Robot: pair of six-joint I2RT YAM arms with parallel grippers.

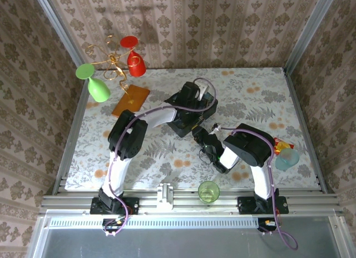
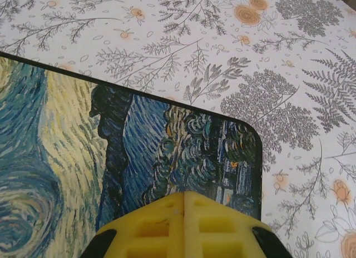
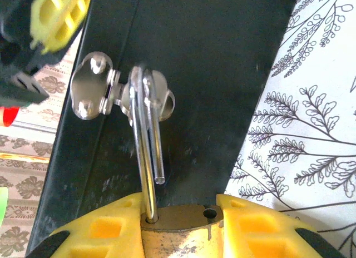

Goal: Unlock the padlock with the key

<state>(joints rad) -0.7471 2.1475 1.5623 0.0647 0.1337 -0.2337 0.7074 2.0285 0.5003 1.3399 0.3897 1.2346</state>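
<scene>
We're clamping the padlock (image 3: 175,238) body in the right hand (image 3: 179,216), its shackle (image 3: 143,158) hooking through the box clasp (image 3: 94,91), free leg out. The closed left hand (image 2: 183,213) is sitting at the lid (image 2: 167,152), probably steadying it.

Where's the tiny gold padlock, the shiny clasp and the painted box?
Tiny brass-gold padlock (image 3: 178,236): right wrist view, brass body.
Shiny silver metal clasp (image 3: 92,92): right wrist view, left plate.
Blue-and-yellow painted box (image 2: 67,158): left wrist view, lid's top.
</scene>
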